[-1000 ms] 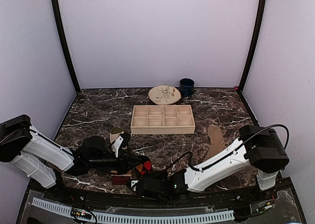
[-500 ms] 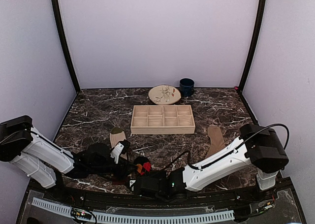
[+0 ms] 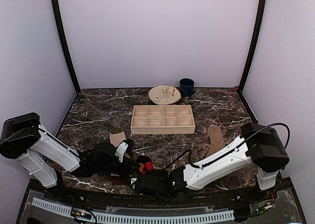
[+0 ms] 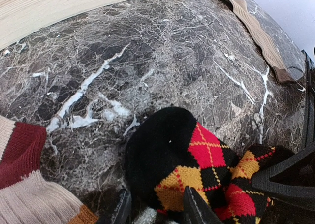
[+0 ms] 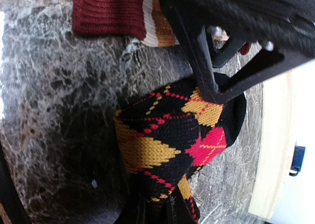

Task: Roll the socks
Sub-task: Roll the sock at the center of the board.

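Counting outward from the wooden tray [image 3: 163, 119] at the middle of the bench [image 3: 93, 111], there are one plate [image 3: 164, 94] and one blue mug [image 3: 186, 87] on its far side, and three socks and two arms on its near side. The argyle sock [image 5: 162, 135] sits off the tray's near left corner, bunched into a short lump with its black toe end turned toward the tray. The right pincer [image 5: 155, 211] is nearly closed and nips its other end, while the left pincer [image 4: 157, 211] stands half-closed with the sock's fabric between its fingers. The striped sock [image 3: 117, 137] lies left of that, its long axis running away from the tray. Its dark tip is nearest the tray, and its middle is hidden under the left arm. The tan sock [image 3: 215, 140] lies flat off the tray's near right corner, gently curved, also pointing lengthwise away from the tray. How the argyle sock is folded is hard to make out.
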Controlling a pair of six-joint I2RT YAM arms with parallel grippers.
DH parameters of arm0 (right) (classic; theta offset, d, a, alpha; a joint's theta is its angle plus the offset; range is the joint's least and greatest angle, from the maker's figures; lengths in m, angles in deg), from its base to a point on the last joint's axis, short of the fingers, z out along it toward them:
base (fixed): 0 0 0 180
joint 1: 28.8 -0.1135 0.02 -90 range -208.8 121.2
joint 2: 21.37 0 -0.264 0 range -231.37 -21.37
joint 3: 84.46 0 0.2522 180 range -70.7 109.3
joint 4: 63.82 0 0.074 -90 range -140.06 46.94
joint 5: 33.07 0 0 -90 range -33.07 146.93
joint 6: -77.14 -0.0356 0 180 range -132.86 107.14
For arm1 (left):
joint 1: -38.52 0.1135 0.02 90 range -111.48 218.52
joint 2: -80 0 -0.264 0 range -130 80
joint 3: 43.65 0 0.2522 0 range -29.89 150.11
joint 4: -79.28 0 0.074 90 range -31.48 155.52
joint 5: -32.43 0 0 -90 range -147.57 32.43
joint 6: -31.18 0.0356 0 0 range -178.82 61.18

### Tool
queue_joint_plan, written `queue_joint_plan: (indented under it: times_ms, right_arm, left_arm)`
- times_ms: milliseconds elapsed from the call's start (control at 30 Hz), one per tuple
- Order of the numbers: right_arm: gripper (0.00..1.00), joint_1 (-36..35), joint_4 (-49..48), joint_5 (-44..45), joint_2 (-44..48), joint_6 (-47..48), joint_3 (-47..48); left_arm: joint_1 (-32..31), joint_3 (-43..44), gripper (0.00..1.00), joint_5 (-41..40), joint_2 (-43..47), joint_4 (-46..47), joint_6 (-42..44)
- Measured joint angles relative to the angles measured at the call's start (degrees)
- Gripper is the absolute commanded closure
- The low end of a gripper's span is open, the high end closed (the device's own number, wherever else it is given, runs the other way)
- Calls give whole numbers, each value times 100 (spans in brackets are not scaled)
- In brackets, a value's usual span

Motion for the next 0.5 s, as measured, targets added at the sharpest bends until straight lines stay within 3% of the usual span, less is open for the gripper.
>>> queue_joint_plan:
  times_ms: [267,500]
  right_arm:
    - [100,17,-17,24,337,-308,-468]
    - [100,20,-7,9,358,-463,-490]
  left_arm:
    - [-4,234,63,13,-20,-299,35]
    - [-70,804,71,181,-595,-385,153]
